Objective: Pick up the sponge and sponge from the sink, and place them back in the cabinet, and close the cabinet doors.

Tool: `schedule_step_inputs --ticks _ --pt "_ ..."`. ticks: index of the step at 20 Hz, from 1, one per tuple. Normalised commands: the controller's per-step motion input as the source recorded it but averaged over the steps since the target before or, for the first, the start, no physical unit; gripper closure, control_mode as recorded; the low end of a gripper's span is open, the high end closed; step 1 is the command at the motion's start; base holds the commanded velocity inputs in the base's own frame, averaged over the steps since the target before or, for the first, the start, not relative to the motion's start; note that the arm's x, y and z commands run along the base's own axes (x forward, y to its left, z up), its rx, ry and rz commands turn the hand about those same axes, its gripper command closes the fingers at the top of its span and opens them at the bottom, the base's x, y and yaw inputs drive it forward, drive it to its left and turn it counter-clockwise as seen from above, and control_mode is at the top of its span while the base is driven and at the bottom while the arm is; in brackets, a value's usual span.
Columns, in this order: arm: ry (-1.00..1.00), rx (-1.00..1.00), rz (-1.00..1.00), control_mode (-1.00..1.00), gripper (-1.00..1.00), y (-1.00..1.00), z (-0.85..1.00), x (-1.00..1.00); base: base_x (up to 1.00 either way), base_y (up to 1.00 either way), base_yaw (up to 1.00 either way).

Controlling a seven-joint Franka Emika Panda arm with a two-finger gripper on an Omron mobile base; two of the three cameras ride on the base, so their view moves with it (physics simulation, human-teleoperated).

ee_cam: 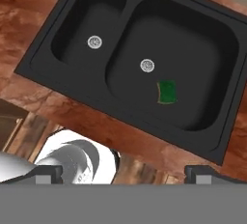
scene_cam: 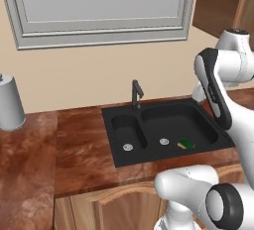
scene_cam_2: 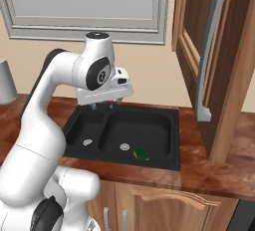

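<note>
One sponge (scene_cam: 186, 143) (scene_cam_2: 141, 154) (ee_cam: 167, 92), dark green over a yellow layer, lies flat in the larger basin of the black sink (scene_cam: 108, 130) (scene_cam_2: 174, 140) (ee_cam: 36, 59), close to its round drain. My gripper (scene_cam_2: 102, 105) (ee_cam: 124, 175) hangs well above the sink, open and holding nothing, its fingertips (ee_cam: 48, 174) far apart. It is over the divider between the basins, left of the sponge in the right base view. The brown wall cabinet (scene_cam: 218, 1) is up on the right. Its door (scene_cam_2: 196, 36) with a long silver handle (scene_cam_2: 211, 51) stands swung open.
A slim dark faucet (scene_cam: 136, 93) rises behind the sink. A grey paper-towel roll (scene_cam: 10, 102) stands on the wooden counter (scene_cam: 74, 144) at far left. A framed window (scene_cam: 99, 6) covers the wall above. Lower cabinet doors (scene_cam_2: 164, 210) run under the counter.
</note>
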Motion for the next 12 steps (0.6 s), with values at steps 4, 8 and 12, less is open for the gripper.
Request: schedule_step_inputs --ticks 4,8,12 --pt "0.0 0.0 0.06 -1.0 -1.0 -0.04 -0.22 0.39 0.0 0.0 0.0" --pt "0.0 0.0 0.06 -1.0 -1.0 -0.12 -0.24 0.32 0.0 0.0 0.0" --pt "0.0 -0.03 0.05 -1.0 -1.0 -0.12 -0.25 0.3 0.0 0.0 0.0"
